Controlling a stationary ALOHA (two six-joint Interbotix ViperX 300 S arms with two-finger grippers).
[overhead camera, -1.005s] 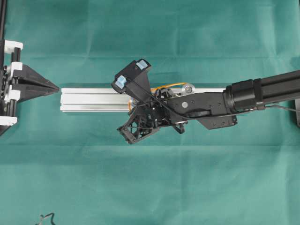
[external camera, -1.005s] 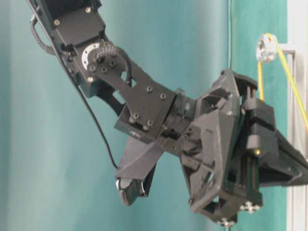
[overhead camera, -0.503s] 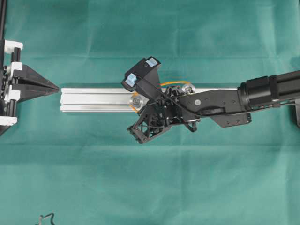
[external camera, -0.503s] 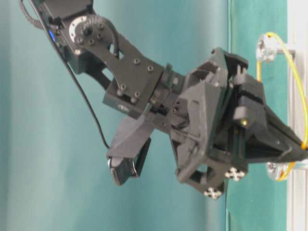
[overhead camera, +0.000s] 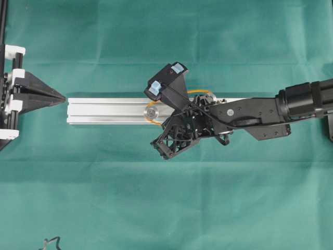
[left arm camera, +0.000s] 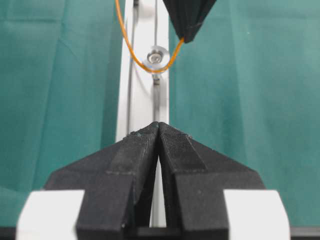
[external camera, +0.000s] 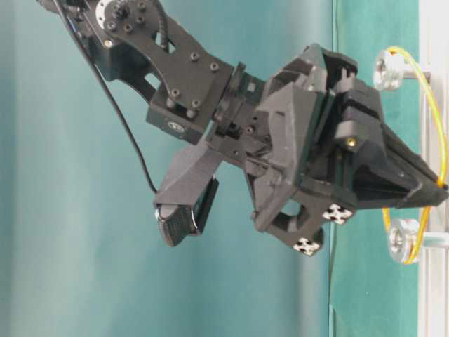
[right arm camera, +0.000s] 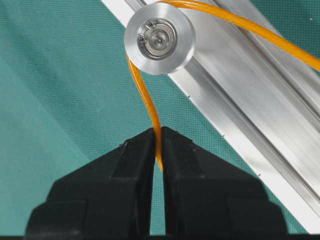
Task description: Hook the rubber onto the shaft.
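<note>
The rubber (right arm camera: 145,95) is a thin orange loop. It runs round the silver shaft (right arm camera: 159,37) on the aluminium rail (right arm camera: 240,100) and down into my right gripper (right arm camera: 159,134), which is shut on it just off the rail's edge. From the table-level view the right gripper (external camera: 442,187) holds the loop slack between the near shaft (external camera: 403,241) and a second shaft (external camera: 388,70). My left gripper (left arm camera: 159,125) is shut and empty, pointing along the rail (overhead camera: 104,110) from its left end; its tip (overhead camera: 63,97) stays clear of the shaft (overhead camera: 151,112).
Green cloth (overhead camera: 166,198) covers the table around the rail. The right arm (overhead camera: 291,101) reaches in from the right, over the rail's right half. A black frame post (overhead camera: 4,31) stands at the left edge behind the left gripper.
My right gripper has moved right along the rail with the rubber pinched in it. The near shaft, hidden under the gripper before, now shows with the loop round it. The left gripper has not moved.
</note>
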